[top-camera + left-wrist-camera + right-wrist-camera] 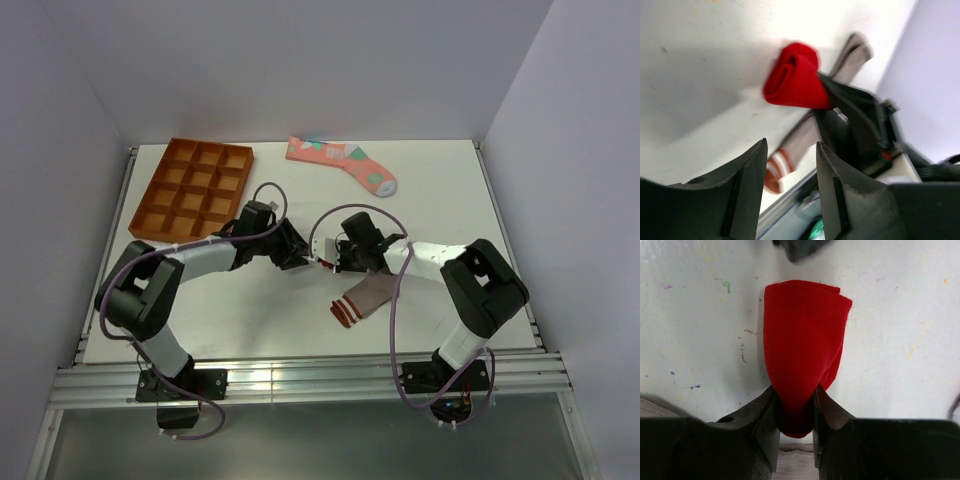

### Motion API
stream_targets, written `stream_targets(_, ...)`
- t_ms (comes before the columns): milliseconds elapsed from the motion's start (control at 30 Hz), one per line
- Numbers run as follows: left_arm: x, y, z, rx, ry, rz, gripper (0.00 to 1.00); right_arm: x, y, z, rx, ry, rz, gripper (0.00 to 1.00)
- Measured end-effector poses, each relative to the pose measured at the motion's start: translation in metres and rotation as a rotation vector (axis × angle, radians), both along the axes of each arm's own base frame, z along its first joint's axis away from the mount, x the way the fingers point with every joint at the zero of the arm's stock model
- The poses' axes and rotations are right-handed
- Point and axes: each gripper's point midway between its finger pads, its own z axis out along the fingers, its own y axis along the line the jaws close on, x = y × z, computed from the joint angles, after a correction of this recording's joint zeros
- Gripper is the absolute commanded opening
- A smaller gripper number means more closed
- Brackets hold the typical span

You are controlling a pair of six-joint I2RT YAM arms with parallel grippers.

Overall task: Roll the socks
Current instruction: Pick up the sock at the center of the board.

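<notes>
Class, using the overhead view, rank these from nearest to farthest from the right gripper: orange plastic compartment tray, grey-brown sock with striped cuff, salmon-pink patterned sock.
From the right gripper, shut on the red fabric sock:
1. Grey-brown sock with striped cuff: just beside it, toward the near edge.
2. Salmon-pink patterned sock: at the far edge.
3. Orange plastic compartment tray: far-left corner.
</notes>
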Motion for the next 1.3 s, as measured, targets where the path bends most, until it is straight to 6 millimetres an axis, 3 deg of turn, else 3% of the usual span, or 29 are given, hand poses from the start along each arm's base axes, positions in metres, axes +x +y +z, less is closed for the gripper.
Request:
stream_targets(267,0.009,-0.015,0.008,-0.09,0.007,0.272,0.53,0.0,-0.004,0.001,0.018,0.035,-0.047,0.01)
stream_targets(500,0.019,-0.024,-0.002,-0.122,0.034,0.416,0.55,-0.001,-0.008,0.001,0.025,0.06,-0.081,0.0)
stream_targets(667,0.014,-0.037,-0.025,-0.115,0.082,0.432,0.55,-0.002,-0.006,0.002,0.03,0.074,-0.08,0.0)
stream_targets(833,0.002,-0.068,-0.021,-0.164,0.094,0.382,0.56,-0.006,0.004,0.004,0.046,0.089,-0.058,0.0)
stream_targets(1300,0.009,-0.074,-0.027,-0.144,0.11,0.4,0.52,-0.004,0.0,0.003,0.04,0.098,-0.086,0.0)
